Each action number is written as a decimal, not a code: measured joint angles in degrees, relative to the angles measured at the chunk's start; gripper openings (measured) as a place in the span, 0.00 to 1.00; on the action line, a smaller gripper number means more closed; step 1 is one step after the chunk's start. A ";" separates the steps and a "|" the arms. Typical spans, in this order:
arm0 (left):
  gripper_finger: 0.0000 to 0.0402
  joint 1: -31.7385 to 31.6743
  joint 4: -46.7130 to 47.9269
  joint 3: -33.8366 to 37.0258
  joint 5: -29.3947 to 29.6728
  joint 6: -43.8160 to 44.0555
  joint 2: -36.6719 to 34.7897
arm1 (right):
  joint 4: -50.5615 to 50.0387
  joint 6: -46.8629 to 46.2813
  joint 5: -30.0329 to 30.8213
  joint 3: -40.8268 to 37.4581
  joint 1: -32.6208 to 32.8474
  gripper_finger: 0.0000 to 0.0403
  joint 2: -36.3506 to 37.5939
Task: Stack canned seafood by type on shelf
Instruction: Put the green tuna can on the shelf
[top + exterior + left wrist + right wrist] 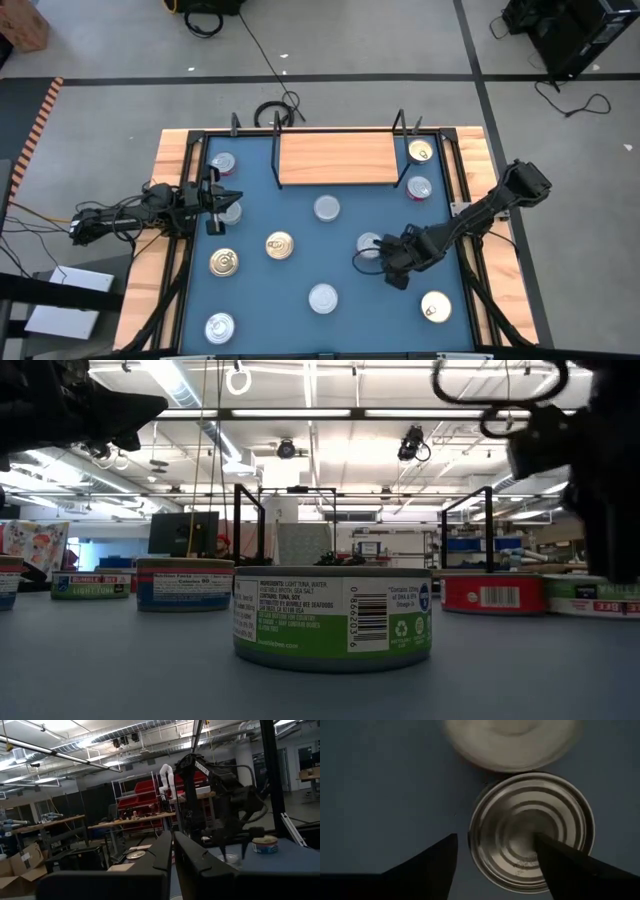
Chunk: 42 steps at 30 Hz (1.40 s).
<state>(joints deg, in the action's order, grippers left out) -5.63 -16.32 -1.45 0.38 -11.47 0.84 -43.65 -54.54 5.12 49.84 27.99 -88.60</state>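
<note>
The right gripper (pixel 495 857) stands wide open directly above a silver-lidded tin (pixel 532 830) on the blue table (pixel 300 275), holding nothing, while the shelf (pixel 337 158) carries no tins.

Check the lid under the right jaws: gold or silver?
Plain silver lid with concentric rings; the right wrist view shows it best.

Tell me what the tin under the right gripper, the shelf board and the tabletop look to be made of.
Tin under the open right gripper: bare metal, probably steel or aluminium; the silver lid shines with pressed concentric rings.
Shelf board: light wood or wood-look board, matte; pale streaked grain.
Tabletop: flat blue surface, matte; material unclear.
</note>
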 joint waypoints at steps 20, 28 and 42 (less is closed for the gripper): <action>0.06 0.00 0.89 0.00 0.02 0.18 -0.02 | -5.52 -4.28 -6.31 2.63 -2.55 0.51 1.60; 0.06 0.00 0.96 0.00 0.00 0.31 -0.01 | -2.78 -11.52 -6.46 -2.41 -3.92 0.33 1.99; 0.06 0.00 1.09 0.00 0.02 0.29 -0.02 | -1.37 -12.65 -3.86 -2.64 -5.01 0.02 1.86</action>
<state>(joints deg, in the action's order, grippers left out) -5.63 -15.22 -1.45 0.40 -11.18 0.83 -45.01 -67.18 1.26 47.20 22.98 -86.74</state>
